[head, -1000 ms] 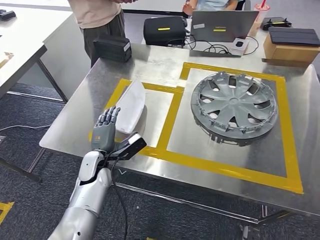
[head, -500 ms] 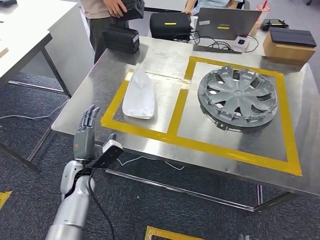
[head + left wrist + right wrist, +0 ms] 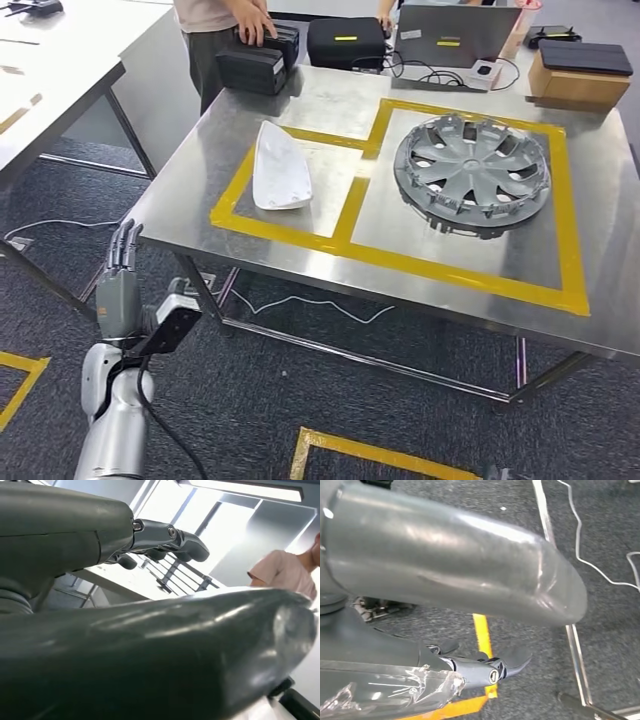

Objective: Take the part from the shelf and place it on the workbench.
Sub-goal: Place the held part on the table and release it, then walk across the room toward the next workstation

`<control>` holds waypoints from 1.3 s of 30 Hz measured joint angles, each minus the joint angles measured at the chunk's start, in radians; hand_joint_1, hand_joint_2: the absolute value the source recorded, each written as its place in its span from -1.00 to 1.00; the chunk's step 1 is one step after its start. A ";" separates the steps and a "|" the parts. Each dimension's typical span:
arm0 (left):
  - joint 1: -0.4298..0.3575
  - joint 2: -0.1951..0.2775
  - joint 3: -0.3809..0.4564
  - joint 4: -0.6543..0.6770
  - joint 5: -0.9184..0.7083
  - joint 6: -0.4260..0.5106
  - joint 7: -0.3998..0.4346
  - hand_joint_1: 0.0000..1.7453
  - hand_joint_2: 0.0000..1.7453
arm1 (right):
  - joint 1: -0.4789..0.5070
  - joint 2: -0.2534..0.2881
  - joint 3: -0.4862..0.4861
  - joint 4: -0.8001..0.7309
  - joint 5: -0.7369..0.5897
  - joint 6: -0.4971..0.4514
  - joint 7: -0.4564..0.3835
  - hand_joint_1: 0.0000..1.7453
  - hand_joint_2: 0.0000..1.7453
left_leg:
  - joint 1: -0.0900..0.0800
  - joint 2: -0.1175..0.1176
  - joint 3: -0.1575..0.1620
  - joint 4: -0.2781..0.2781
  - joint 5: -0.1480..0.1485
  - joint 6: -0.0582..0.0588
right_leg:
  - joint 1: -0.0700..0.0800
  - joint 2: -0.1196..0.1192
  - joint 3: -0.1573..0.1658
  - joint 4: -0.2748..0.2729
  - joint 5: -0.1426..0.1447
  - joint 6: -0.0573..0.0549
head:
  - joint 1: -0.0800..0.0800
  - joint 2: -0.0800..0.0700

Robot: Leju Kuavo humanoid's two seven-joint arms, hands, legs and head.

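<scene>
A white curved part (image 3: pixel 280 180) lies flat on the steel workbench (image 3: pixel 324 100), inside the left yellow-taped square. My left hand (image 3: pixel 121 280) is raised below and left of the bench's near corner, fingers straight and close together, holding nothing; the left wrist view shows its thumb (image 3: pixel 181 645) and fingers (image 3: pixel 170 537) against the ceiling. In the right wrist view my right hand (image 3: pixel 471 630) hangs over the carpet with its fingers (image 3: pixel 497 667) apart and nothing in them.
A grey wheel cover (image 3: pixel 472 175) fills the right taped square. A person (image 3: pixel 219 20) at the bench's far side touches black cases (image 3: pixel 260 60). A laptop (image 3: pixel 449 35), cables and a wooden box (image 3: pixel 577 85) line the back edge. A white table (image 3: pixel 53 70) stands left.
The whole view has shifted as I step back from the bench. My left hand has drawn away from the white part and now sits off the bench, lower left.
</scene>
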 joint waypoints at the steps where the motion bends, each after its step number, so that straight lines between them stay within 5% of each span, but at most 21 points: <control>1: 0.002 0.000 0.008 0.000 0.003 0.000 -0.001 -1.00 -1.00 | 0.000 0.000 0.000 0.000 0.000 0.000 0.000 -1.00 -1.00 | 0.003 0.001 -0.011 0.056 -0.020 -0.005 | 0.000 -0.008 -0.015 0.000 0.011 0.001 | -0.001 0.000; 3: 0.006 0.000 0.031 0.001 0.016 0.000 -0.006 -1.00 -1.00 | 0.000 0.000 0.001 0.000 0.000 0.000 0.000 -1.00 -1.00 | 0.010 0.004 0.008 0.085 0.005 -0.015 | -0.002 -0.026 -0.043 0.001 0.031 0.007 | -0.004 0.000; 6: 0.009 0.000 0.072 0.011 0.052 0.003 -0.035 -1.00 -1.00 | 0.001 -0.001 0.001 -0.001 0.001 -0.004 0.000 -1.00 -1.00 | 0.020 0.052 0.151 -0.085 0.055 -0.029 | -0.002 -0.051 -0.074 0.011 0.054 0.024 | -0.011 0.000; 8: 0.008 0.000 0.106 0.031 0.083 0.006 -0.069 -1.00 -1.00 | 0.001 -0.002 0.001 -0.002 0.001 -0.010 0.000 -1.00 -1.00 | 0.016 0.082 0.215 -0.188 0.037 -0.017 | 0.000 -0.068 -0.083 0.018 0.068 0.037 | -0.018 0.000; 9: 0.008 0.000 0.127 0.045 0.100 0.007 -0.087 -1.00 -1.00 | 0.001 -0.002 0.001 -0.002 0.001 -0.013 0.000 -1.00 -1.00 | 0.011 0.079 0.218 -0.205 0.032 -0.005 | -0.002 -0.078 -0.085 0.017 0.076 0.043 | -0.018 0.000; 11: 0.010 -0.001 0.176 0.077 0.135 0.008 -0.120 -1.00 -1.00 | 0.003 -0.001 0.000 -0.001 0.002 -0.017 0.000 -1.00 -1.00 | 0.006 0.063 0.200 -0.206 0.047 0.020 | -0.009 -0.080 -0.090 0.017 0.077 0.054 | -0.016 0.000; 13: 0.009 -0.003 0.227 0.113 0.167 0.008 -0.152 -1.00 -1.00 | 0.008 0.000 0.000 0.001 0.004 -0.020 0.001 -1.00 -1.00 | 0.004 0.045 0.176 -0.207 0.071 0.039 | -0.012 -0.044 -0.113 0.073 0.008 0.061 | -0.014 0.000; 16: 0.005 -0.006 0.293 0.173 0.199 0.008 -0.193 -1.00 -1.00 | 0.010 0.000 -0.003 0.005 0.009 -0.025 0.001 -1.00 -1.00 | -0.003 0.013 0.129 -0.206 0.109 0.051 | -0.005 0.001 -0.160 0.269 -0.132 0.052 | -0.010 0.000; 18: 0.002 -0.005 0.336 0.215 0.213 0.008 -0.207 -1.00 -1.00 | 0.009 0.001 -0.006 0.008 0.014 -0.030 0.001 -1.00 -1.00 | -0.007 -0.010 0.098 -0.205 0.134 0.052 | 0.003 0.006 -0.139 0.307 -0.130 0.041 | -0.010 0.000; 20: -0.004 -0.003 0.381 0.263 0.226 0.010 -0.213 -1.00 -1.00 | 0.006 0.003 -0.013 0.009 0.017 -0.038 0.001 -1.00 -1.00 | -0.008 -0.035 0.072 -0.204 0.158 0.048 | 0.010 0.028 -0.047 0.206 -0.083 0.026 | -0.010 0.000; 22: -0.017 0.004 0.423 0.319 0.239 0.018 -0.215 -1.00 -1.00 | 0.001 0.007 -0.024 0.010 0.021 -0.049 0.001 -1.00 -1.00 | -0.009 -0.057 0.053 -0.205 0.181 0.039 | 0.012 0.072 0.057 0.063 -0.077 0.015 | -0.014 0.000; 24: -0.030 0.017 0.461 0.384 0.252 0.032 -0.216 -1.00 -1.00 | -0.003 0.014 -0.035 0.011 0.028 -0.059 0.001 -1.00 -1.00 | -0.009 -0.075 0.043 -0.209 0.204 0.027 | 0.013 0.088 0.089 0.000 -0.089 0.012 | -0.019 0.000; 26: -0.036 0.038 0.496 0.452 0.264 0.048 -0.216 -1.00 -1.00 | -0.005 0.024 -0.046 0.014 0.035 -0.064 0.001 -1.00 -1.00 | -0.007 -0.082 0.036 -0.214 0.216 0.015 | 0.012 0.067 0.074 -0.004 -0.073 0.005 | -0.022 0.000; 28: -0.040 0.058 0.522 0.514 0.270 0.063 -0.216 -1.00 -1.00 | -0.006 0.033 -0.056 0.016 0.041 -0.067 0.001 -1.00 -1.00 | -0.008 -0.051 0.016 -0.174 0.158 0.005 | 0.008 0.042 0.060 -0.007 -0.050 -0.008 | -0.027 0.000; 30: -0.048 0.071 0.536 0.566 0.274 0.071 -0.216 -1.00 -1.00 | -0.005 0.035 -0.063 0.017 0.044 -0.068 0.001 -1.00 -1.00 | -0.007 -0.011 -0.018 -0.054 0.051 -0.005 | 0.009 0.013 0.036 -0.007 -0.027 -0.015 | -0.033 0.000; 32: -0.053 0.080 0.544 0.608 0.277 0.074 -0.216 -1.00 -1.00 | -0.004 0.036 -0.072 0.017 0.046 -0.068 0.001 -1.00 -1.00 | -0.002 0.001 -0.037 0.066 0.005 -0.014 | 0.009 -0.020 0.007 -0.006 -0.005 -0.014 | -0.034 0.000; 34: -0.055 0.088 0.552 0.639 0.278 0.076 -0.216 -1.00 -1.00 | -0.004 0.036 -0.078 0.017 0.047 -0.069 0.001 -1.00 -1.00 | 0.004 0.007 0.001 0.072 0.041 -0.020 | 0.009 -0.049 -0.020 -0.004 0.013 -0.009 | -0.035 0.000; 36: -0.061 0.094 0.559 0.667 0.278 0.080 -0.216 -1.00 -1.00 | -0.006 0.036 -0.081 0.017 0.051 -0.069 0.001 -1.00 -1.00 | 0.007 0.044 0.110 -0.049 0.075 -0.022 | 0.010 -0.074 -0.039 0.000 0.027 -0.001 | -0.042 0.000; 38: -0.075 0.100 0.564 0.694 0.277 0.084 -0.216 -1.00 -1.00 | -0.007 0.037 -0.083 0.017 0.055 -0.070 0.001 -1.00 -1.00 | 0.000 0.085 0.210 -0.186 0.063 -0.013 | 0.012 -0.099 -0.050 0.006 0.041 0.011 | -0.049 0.000; 39: -0.080 0.105 0.568 0.710 0.275 0.086 -0.216 -1.00 -1.00 | -0.009 0.038 -0.085 0.017 0.058 -0.070 0.001 -1.00 -1.00 | -0.005 0.092 0.230 -0.223 0.056 -0.004 | 0.011 -0.111 -0.054 0.007 0.048 0.017 | -0.052 0.000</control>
